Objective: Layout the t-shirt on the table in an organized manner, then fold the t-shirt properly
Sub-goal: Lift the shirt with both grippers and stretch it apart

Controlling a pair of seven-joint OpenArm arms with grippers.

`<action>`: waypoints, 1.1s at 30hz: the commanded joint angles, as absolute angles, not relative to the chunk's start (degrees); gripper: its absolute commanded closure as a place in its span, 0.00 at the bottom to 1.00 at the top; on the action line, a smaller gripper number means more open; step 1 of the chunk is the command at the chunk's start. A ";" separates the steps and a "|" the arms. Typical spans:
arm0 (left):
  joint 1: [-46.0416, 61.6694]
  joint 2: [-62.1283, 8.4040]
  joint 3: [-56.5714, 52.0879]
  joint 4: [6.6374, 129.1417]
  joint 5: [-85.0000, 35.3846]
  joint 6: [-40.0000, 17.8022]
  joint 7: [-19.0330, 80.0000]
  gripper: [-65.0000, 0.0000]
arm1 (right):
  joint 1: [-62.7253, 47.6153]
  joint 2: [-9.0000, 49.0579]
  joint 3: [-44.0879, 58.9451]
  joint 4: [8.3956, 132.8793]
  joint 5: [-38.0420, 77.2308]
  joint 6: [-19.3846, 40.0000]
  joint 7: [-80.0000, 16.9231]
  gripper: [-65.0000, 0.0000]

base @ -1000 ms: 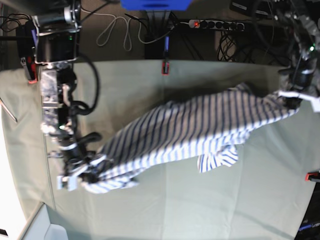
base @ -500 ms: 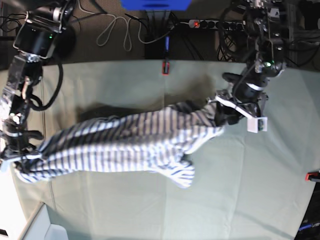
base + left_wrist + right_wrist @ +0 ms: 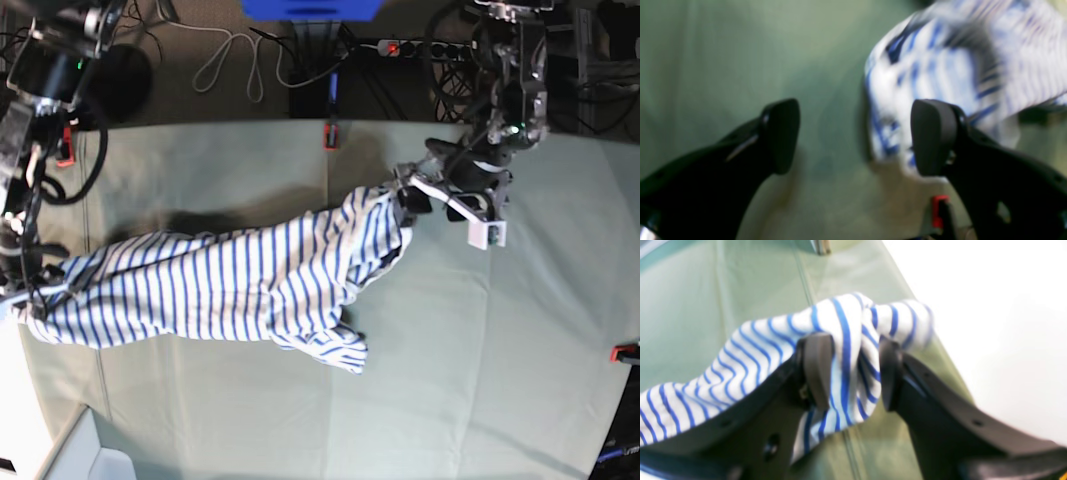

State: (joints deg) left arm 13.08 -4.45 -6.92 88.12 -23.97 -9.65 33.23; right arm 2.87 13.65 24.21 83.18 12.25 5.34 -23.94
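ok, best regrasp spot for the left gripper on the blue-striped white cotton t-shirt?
Probably the raised bunched end of the blue-striped white cotton t-shirt, right beside the open left gripper. It stands proud of the grey-green cloth table; come in sideways from the bare cloth, jaws across the fold.

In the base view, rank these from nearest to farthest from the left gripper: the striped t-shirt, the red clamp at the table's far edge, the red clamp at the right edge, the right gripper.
1. White, blue-striped t-shirt: its raised end lies just beside the left gripper.
2. Small red clamp at the far edge: up-left.
3. Red clamp at the right edge: down-right.
4. Right gripper: across the table, at the shirt's other end.
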 commanded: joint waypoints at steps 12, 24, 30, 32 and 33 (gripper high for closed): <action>10.77 -4.35 1.63 85.41 -24.57 -10.33 32.04 0.20 | -8.04 10.59 24.48 94.37 12.44 5.41 -22.37 0.59; 8.57 -4.70 1.45 87.08 -25.80 -10.51 32.04 0.98 | -10.86 9.63 24.48 94.29 12.53 5.41 -22.37 0.59; 8.66 -4.79 -8.57 98.42 -30.55 -10.51 32.13 1.00 | -11.65 9.54 24.40 94.29 12.35 5.41 -22.37 0.59; 8.40 -4.88 -12.00 102.46 -30.55 -10.51 32.22 1.00 | -11.65 9.63 24.40 94.20 12.26 5.41 -22.37 0.59; 7.87 -4.88 -13.41 104.04 -30.55 -10.51 32.13 1.00 | -11.65 9.63 24.40 94.11 12.26 5.41 -22.37 0.59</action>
